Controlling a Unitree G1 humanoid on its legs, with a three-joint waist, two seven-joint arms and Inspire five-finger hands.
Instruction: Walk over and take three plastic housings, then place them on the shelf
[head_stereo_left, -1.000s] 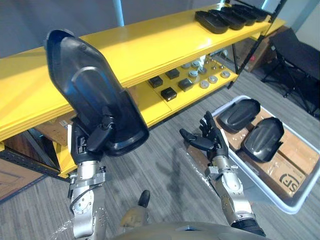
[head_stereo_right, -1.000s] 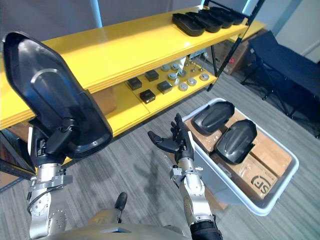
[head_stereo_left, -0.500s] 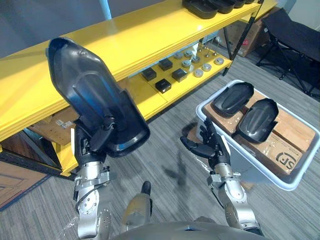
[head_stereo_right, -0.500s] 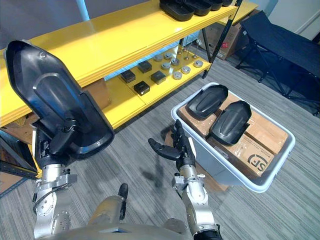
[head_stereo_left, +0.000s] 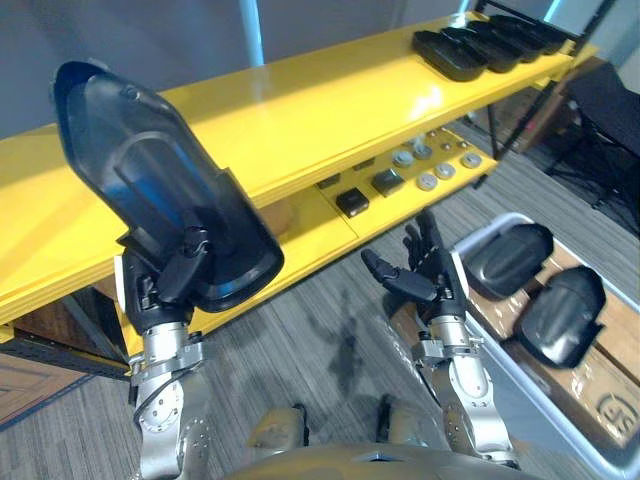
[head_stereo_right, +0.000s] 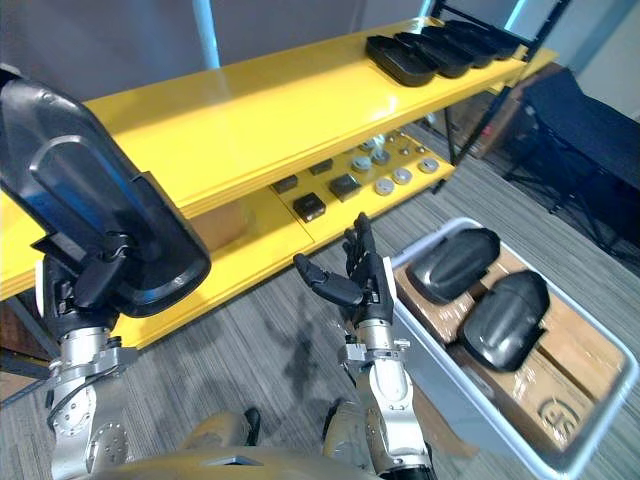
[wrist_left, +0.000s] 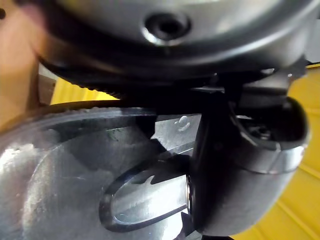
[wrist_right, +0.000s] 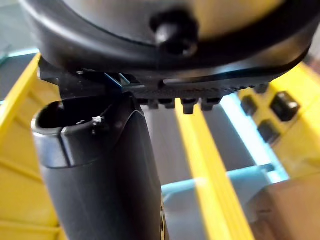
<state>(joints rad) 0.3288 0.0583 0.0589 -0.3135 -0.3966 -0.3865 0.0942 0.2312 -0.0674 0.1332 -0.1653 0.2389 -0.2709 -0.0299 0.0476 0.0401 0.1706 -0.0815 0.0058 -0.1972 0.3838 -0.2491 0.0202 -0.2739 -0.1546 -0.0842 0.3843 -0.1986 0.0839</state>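
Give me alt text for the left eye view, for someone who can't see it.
The left hand grips a black plastic housing raised before a yellow shelf; the right hand is open beside a bin holding two more housings.

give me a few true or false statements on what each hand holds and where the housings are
1. The left hand grips a black housing. True.
2. The right hand holds a housing. False: its fingers are straight and it holds nothing.
3. The bin holds two housings. True.
4. The top shelf is bare. False: a row of housings lies at its far right end.
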